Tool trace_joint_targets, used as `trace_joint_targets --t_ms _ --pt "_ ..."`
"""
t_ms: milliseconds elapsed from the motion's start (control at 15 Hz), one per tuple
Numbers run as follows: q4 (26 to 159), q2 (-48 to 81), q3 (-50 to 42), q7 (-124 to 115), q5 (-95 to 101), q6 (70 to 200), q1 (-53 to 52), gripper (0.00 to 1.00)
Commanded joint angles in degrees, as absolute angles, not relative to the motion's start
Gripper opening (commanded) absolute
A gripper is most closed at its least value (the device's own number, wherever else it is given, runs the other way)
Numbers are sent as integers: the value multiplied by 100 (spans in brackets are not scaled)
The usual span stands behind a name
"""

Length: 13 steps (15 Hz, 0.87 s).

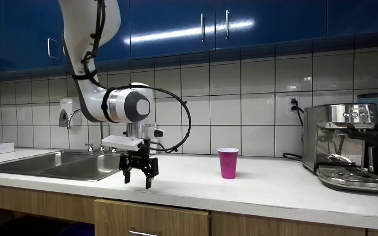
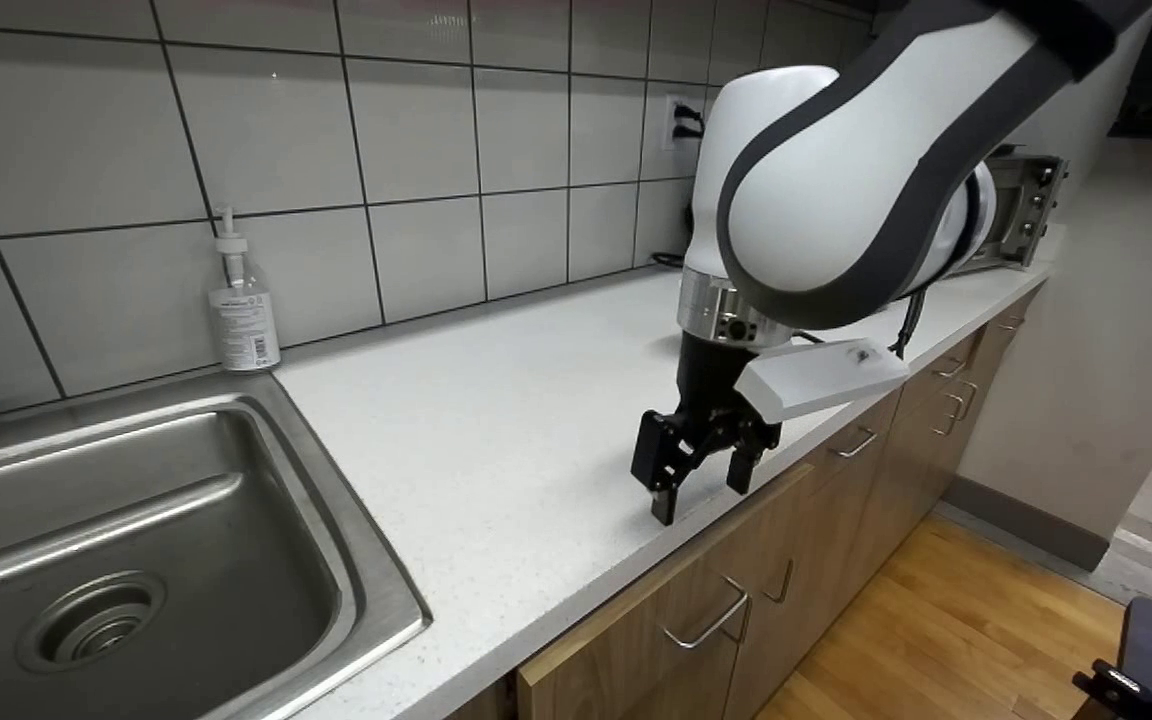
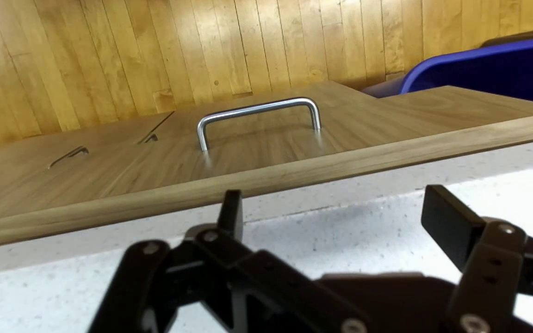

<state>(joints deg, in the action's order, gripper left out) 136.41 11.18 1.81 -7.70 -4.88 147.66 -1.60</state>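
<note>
My fingers (image 1: 148, 182) are spread well apart and point downward, hanging above the white top of the bench (image 1: 189, 183) close to its front edge. The things nearest to me are the wooden drawer (image 3: 257, 160) beneath that edge and its metal bar handle (image 3: 259, 109); in the wrist view both lie ahead of me, past the lip of the bench, and I am apart from both. The front of the drawer seems to stand slightly out from the wooden panel (image 1: 274, 227) beside it. A pink cup (image 1: 229, 164) with a white rim stands upright on the bench in an exterior view, well apart from me, and a shiny espresso machine (image 1: 343, 144) stands farther along on the same side. On the opposite side, a steel sink (image 2: 333, 500) is set into the bench, and a clear pump bottle (image 2: 244, 325) stands at its back corner, against or close to the tiled wall (image 2: 426, 120). Blue cabinets (image 1: 172, 29) hang above. At the upper right of the wrist view, part of a deep-blue container (image 3: 493, 71) shows past the end of the drawer, and a wooden floor (image 3: 109, 55) stretches beyond.
</note>
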Motion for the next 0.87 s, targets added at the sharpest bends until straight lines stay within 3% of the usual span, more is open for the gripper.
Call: trace_joint_targets --t_ms 0,333,400,800 --pt "14006 414 222 -549 -568 14501 -161 100" --pt "14366 -414 218 -508 -407 14125 -219 100" --pt "14071 130 192 -607 -463 14367 -202 100" --pt "14306 -273 202 -585 -458 14248 -222 100"
